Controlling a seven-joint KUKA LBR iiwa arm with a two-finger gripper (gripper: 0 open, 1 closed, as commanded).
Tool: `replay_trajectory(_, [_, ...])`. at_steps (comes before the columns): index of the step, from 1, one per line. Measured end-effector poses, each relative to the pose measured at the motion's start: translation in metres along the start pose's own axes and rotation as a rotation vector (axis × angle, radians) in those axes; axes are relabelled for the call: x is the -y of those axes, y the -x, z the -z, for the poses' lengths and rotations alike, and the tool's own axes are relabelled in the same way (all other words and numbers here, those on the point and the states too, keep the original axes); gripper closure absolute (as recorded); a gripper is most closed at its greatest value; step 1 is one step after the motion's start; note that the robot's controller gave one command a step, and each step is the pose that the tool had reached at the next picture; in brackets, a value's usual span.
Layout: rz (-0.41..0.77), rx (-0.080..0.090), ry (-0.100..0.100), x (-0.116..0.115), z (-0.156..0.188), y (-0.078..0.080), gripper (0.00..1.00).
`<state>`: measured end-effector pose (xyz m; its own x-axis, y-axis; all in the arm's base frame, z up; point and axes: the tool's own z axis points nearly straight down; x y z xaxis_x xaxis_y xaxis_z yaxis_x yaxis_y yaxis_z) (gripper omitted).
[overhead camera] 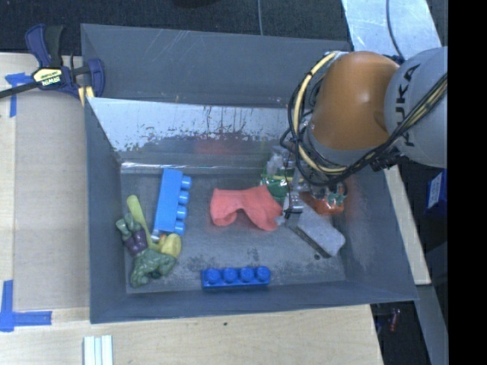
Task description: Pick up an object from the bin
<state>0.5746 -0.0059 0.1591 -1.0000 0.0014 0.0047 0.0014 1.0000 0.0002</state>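
Claw [291,204] low near the bin's [228,59] right wall, at the pink piece's [242,207] right end.
Released or clenched: cannot tell. The pink piece looks soft, light, floppy; its thick right lobe seems best to pinch. Also in the bin: grey block [321,236] beside it, two blue bricks [171,200], a toy heap [148,251] by the left wall.

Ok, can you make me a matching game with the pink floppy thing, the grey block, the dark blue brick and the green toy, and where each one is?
Things:
1 pink floppy thing
2 grey block
3 dark blue brick
4 green toy

Places:
A lower-left corner of the bin
B right side
C middle
D along the lower wall

Pairs: 1-C, 2-B, 3-D, 4-A
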Motion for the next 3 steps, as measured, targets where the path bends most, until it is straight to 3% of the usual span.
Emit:
replay_trajectory(1, [0.0,0.008,0.0,0.0,0.004,0.002,0.0])
replay_trajectory(2, [-0.067,0.014,0.0,-0.016,-0.044,0.016,0.0])
replay_trajectory(3, [-0.141,0.018,0.001,-0.048,-0.078,0.034,1.0])
